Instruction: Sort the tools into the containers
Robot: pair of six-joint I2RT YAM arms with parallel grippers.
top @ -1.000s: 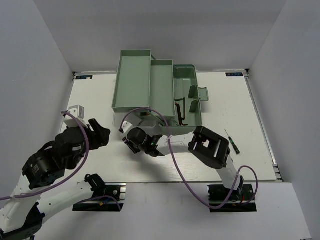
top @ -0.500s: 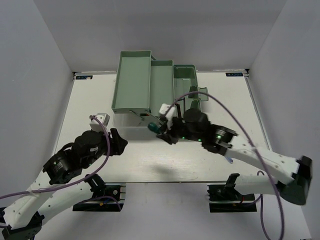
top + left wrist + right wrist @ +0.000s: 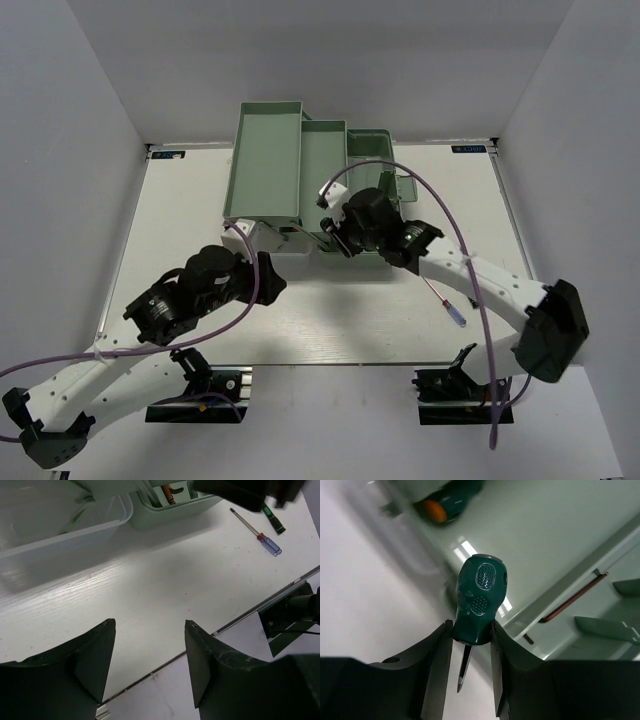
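My right gripper (image 3: pixel 470 630) is shut on a stubby green-handled screwdriver (image 3: pixel 476 600), its tip pointing down between the fingers. It hangs over the front edge of the mint-green toolbox (image 3: pixel 322 170), seen from above as the right gripper (image 3: pixel 328 238). A second green-handled screwdriver (image 3: pixel 445 507) lies in a tray below. My left gripper (image 3: pixel 149 625) is open and empty above the bare table, left of the toolbox front (image 3: pixel 270 280). Two thin precision screwdrivers lie on the table at the right: a red-and-blue one (image 3: pixel 267 542) and a dark green one (image 3: pixel 274 522). The hex keys are hidden.
The toolbox's translucent lid (image 3: pixel 65 530) lies folded out on the table in front of the trays. The red-and-blue screwdriver (image 3: pixel 447 305) lies under my right forearm. White walls enclose the table. The table's front rail (image 3: pixel 240 615) is just below my left gripper.
My right gripper has lifted the green screwdriver off the table and carried it back and right to the toolbox front. My left arm has stretched right towards the middle.
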